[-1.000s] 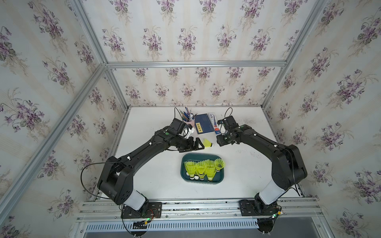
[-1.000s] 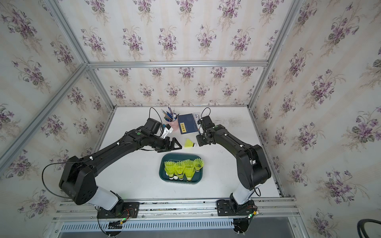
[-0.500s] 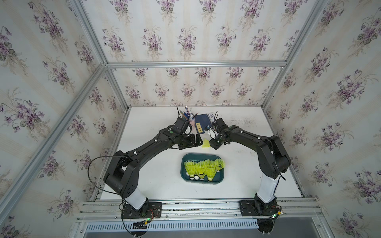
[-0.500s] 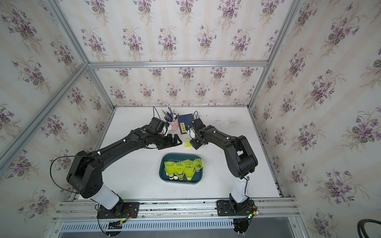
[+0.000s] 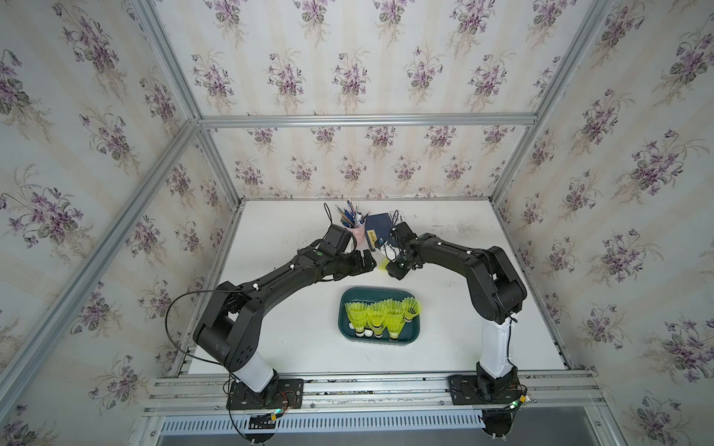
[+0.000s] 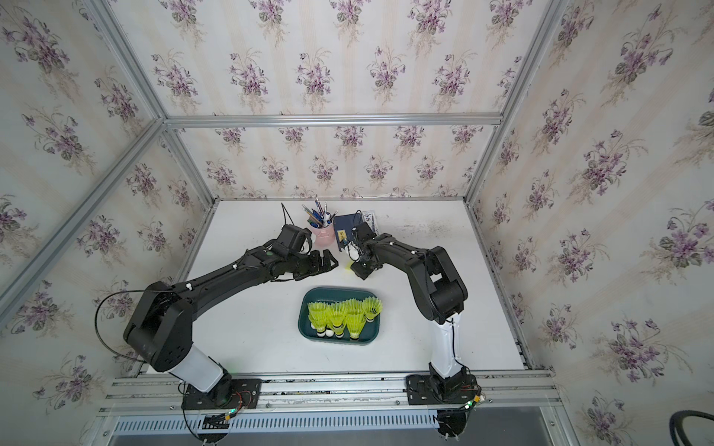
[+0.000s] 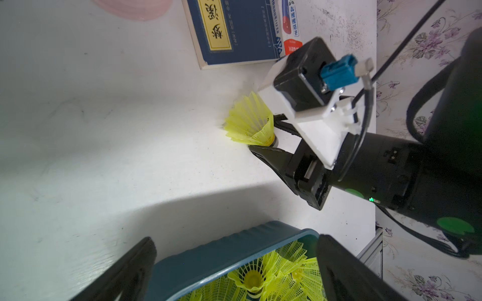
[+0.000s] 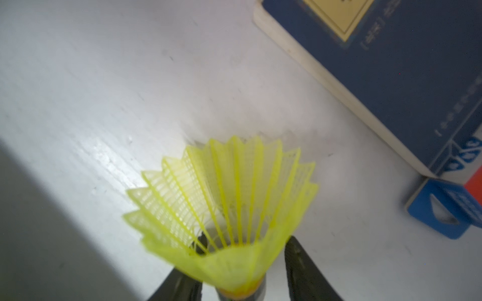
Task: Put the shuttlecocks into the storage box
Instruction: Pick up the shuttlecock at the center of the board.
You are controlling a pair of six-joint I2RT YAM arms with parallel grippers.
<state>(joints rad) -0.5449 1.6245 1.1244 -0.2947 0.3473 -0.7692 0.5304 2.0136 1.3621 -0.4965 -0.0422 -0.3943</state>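
Note:
One neon yellow-green shuttlecock (image 5: 381, 265) (image 6: 350, 265) lies on its side on the white table behind the storage box. My right gripper (image 5: 391, 269) (image 6: 358, 269) (image 8: 246, 239) straddles its tip end, jaws partly closed. One finger (image 8: 300, 263) still stands a little clear of the cork. The left wrist view shows the same shuttlecock (image 7: 250, 122) between those fingers. My left gripper (image 5: 369, 262) (image 6: 332, 262) (image 7: 236, 238) is wide open and empty, just left of the shuttlecock. The dark teal storage box (image 5: 371, 295) (image 6: 332, 293) (image 7: 221, 252) holds several shuttlecocks (image 5: 380, 316) (image 6: 344, 314) standing tip down.
A pink pen cup (image 5: 357, 233) (image 6: 323, 233) full of pens, a blue book (image 5: 376, 228) (image 7: 234, 31) and a small blue-and-white box (image 7: 289, 26) stand close behind the two grippers. Wallpapered walls with metal frames close in the table.
My right gripper has moved left onto the loose shuttlecock and narrowed its jaws around the tip end. The left gripper has drawn back slightly and stayed open.

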